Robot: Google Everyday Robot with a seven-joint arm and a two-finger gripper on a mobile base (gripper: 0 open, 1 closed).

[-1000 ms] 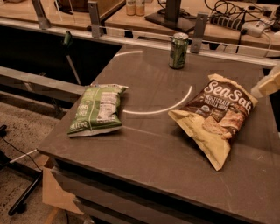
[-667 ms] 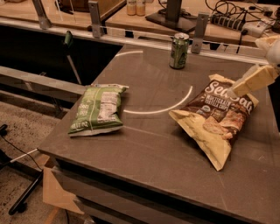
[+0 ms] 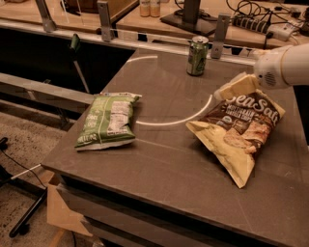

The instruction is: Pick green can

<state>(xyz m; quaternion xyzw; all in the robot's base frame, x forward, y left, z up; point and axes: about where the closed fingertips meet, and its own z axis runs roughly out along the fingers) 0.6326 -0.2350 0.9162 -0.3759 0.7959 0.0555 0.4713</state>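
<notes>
Cream-coloured and tapered, your pincer (image 3: 231, 89) reaches in from the right, just over the upper-left corner of the brown chip bag (image 3: 239, 132). It hides that corner, and from this angle you cannot tell whether it is spread or pressed together. Its white arm (image 3: 286, 65) is cut off by the right edge of the view, so you see only its last stretch. The green can (image 3: 197, 56) stands upright near the far edge of the dark surface (image 3: 164, 166), up and left of the pincer and clearly apart from it; its label is too dim to read. A green chip bag (image 3: 108, 120) lies flat on the left side, well apart from the can, with a pale arc (image 3: 169, 121) painted on the surface between the 2 bags. On the bench behind, 2 bottles (image 3: 149, 7) are cut off by the top edge. Against the frame 0.7 s ago, your pincer has travelled left, from the brown bag's upper-right side to its upper-left corner, and now sits nearer the can. The can and both bags lie as they did.
</notes>
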